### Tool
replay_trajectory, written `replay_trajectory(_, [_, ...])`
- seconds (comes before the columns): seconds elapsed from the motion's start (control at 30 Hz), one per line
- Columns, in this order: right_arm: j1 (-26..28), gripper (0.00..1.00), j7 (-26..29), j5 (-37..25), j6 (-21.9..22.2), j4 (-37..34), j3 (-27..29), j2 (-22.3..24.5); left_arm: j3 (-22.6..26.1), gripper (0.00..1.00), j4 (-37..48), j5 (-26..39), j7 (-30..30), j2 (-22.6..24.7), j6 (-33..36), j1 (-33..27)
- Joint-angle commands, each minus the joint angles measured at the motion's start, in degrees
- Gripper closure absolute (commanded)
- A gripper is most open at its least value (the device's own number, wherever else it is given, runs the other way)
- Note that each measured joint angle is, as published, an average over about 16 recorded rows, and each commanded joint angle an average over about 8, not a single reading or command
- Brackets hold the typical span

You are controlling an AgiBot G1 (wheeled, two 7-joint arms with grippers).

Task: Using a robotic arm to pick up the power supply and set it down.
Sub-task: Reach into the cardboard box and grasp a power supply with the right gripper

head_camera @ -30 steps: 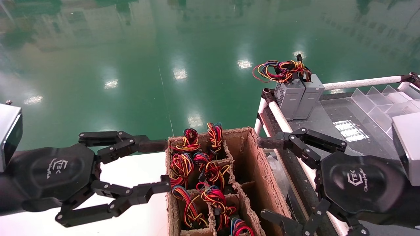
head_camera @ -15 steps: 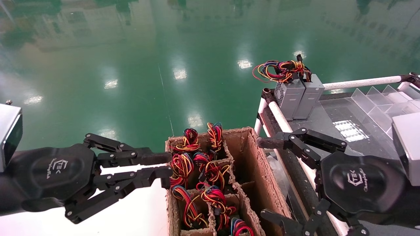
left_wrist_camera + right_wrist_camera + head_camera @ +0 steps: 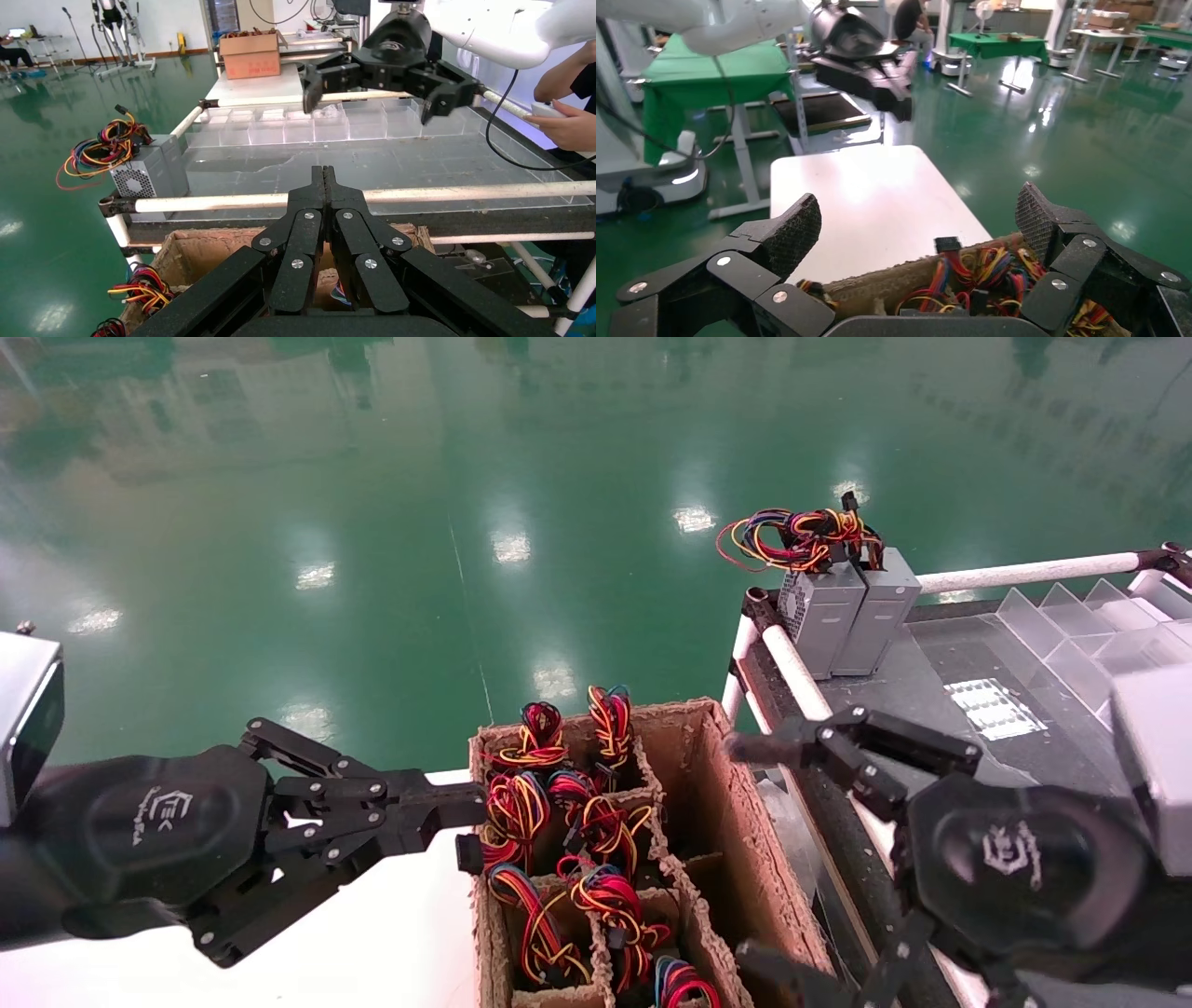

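Jaws pressed together on our left gripper, which sits at the left rim of the cardboard box, over the white table; our right gripper hangs wide open beside the box's right wall. We see power supplies standing in the fibrous compartments, their red, yellow and blue wire loops upright, with the right-hand column of cells bare. Two grey metal boxes with sprawling wires stand on the dark bench. The left wrist view shows clear dividers behind.
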Motion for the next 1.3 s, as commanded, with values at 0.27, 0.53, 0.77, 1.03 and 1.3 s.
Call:
replay_trajectory(0.27, [0.51,0.0,1.38,-4.98,2.8,-0.32,-1.33,1.24,0.0,0.0,0.0,0.0,0.0,0.0,0.0,0.0])
replay_trajectory(0.53, [6.34,0.0,7.25,-18.78,3.44,0.8,-8.61,-1.41,0.01,0.0,0.01,0.0,0.0,0.0,0.0,0.0])
replay_trajectory(0.77, [10.68,0.0,9.65,-27.19,0.61,0.28,-14.14,-5.66,0.01,0.0,0.01,0.0,0.0,0.0,0.0,-0.01])
replay_trajectory(1.03, [13.49,0.06,9.6,-31.73,-2.38,-2.2,-17.7,-9.15,0.01,0.0,0.01,-0.01,0.01,0.0,0.0,-0.01])
replay_trajectory(1.3, [13.78,0.94,7.74,-34.11,-1.71,-2.77,-18.7,-10.42,0.01,0.0,0.01,-0.01,0.01,0.0,0.0,-0.01])
